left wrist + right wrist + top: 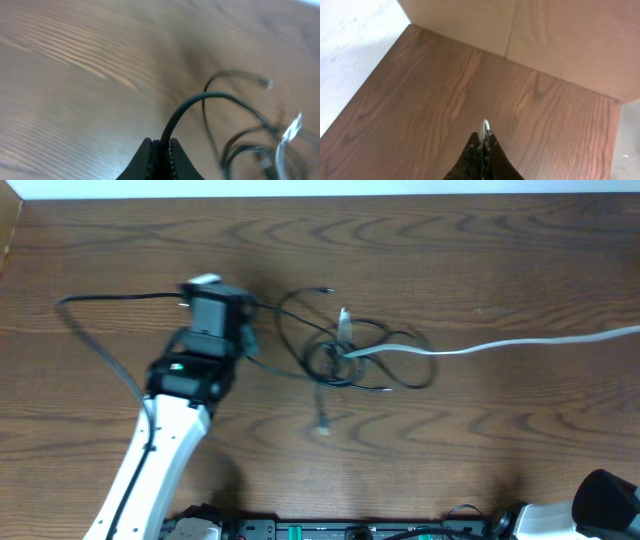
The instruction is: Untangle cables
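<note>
Two hands are on this rig, and I find both clenched on cord. My left hand (161, 150) has its fingers (141, 161) pressed together on a black cable (187, 105), which rises from between them, arches over and runs toward the tangle (350, 355). From overhead, that hand (215, 310) sits left of centre on the desk (480, 250), its white arm (150, 470) reaching up from the bottom edge. A black cord (95, 335) also trails from it to the left and loops back down toward the arm; I cannot tell whether it is one of the cables or arm wiring.

My right hand (482, 142) shows its fingers (470, 160) pinched on a white cable (484, 127), a small loop of which pokes up above the tips. Only a dark and white part of that arm (605, 500) shows overhead, at the bottom right corner.

I see the tangle just right of the left hand, near the middle of the desk: several thin black loops crossing one another, with a white cable (520, 342) threading through them and leaving in a long line to the right edge of the view. One black end (326, 290) points up and away from the knot; a small plug (323, 423) lies just below it. A pale plug end (344, 320) stands at the top of the knot. The left wrist view is blurred, so I can only make out dark loops (240, 145) and a pale connector (292, 127) at its right.
</note>
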### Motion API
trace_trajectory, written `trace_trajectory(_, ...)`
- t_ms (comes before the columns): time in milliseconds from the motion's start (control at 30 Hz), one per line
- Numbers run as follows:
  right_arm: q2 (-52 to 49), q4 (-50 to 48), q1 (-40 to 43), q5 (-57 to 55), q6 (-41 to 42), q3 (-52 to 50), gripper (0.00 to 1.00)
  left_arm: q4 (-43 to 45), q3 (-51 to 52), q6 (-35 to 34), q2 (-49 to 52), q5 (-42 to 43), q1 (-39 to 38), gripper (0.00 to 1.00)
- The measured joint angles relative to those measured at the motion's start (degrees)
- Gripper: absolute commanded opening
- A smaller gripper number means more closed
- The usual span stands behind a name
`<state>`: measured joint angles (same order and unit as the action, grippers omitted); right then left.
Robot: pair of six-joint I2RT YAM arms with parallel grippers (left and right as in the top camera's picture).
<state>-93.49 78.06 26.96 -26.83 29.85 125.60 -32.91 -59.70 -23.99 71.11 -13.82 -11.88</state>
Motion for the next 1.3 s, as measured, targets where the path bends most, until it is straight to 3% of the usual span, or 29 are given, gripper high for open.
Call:
trace_trajectory(133, 0.0, 0.8, 2.5, -1.1, 1.5, 0.0, 0.01, 3.8, 0.0, -3.8, -1.2, 1.1, 8.0, 0.07)
trace_trajectory(367, 0.0, -0.2, 4.7, 0.8, 3.0, -0.9, 0.01, 6.2, 0.0, -10.8, -1.1, 12.1, 9.2, 0.08)
trace_trajectory(600, -0.5, -1.7, 2.8, 27.5, -10.0, -1.6, 0.04, 4.8, 0.0, -10.8, -0.5, 22.7, 2.3, 0.07)
trace_trajectory(733, -2.6, 2.4, -1.1, 35.8, -15.5, -1.6, 0.04, 1.9, 0.0, -9.0, 0.0, 24.8, -3.5, 0.08)
trace_trajectory(1033, -11.8, 17.7, -3.9, 29.1, -17.7, -1.9, 0.08, -3.4, 0.0, -4.2, 1.8, 26.0, -9.7, 0.07)
trace_trajectory(1200, -16.9, 18.9, -3.9, 25.0, -16.7, -2.8, 0.17, -3.7, 0.0, -4.0, 1.9, 26.0, -9.7, 0.07)
trace_trajectory(1300, -19.1, 18.4, -3.8, 24.2, -16.5, -4.9, 0.15, -3.8, 0.0, -4.0, 1.9, 26.0, -9.7, 0.07)
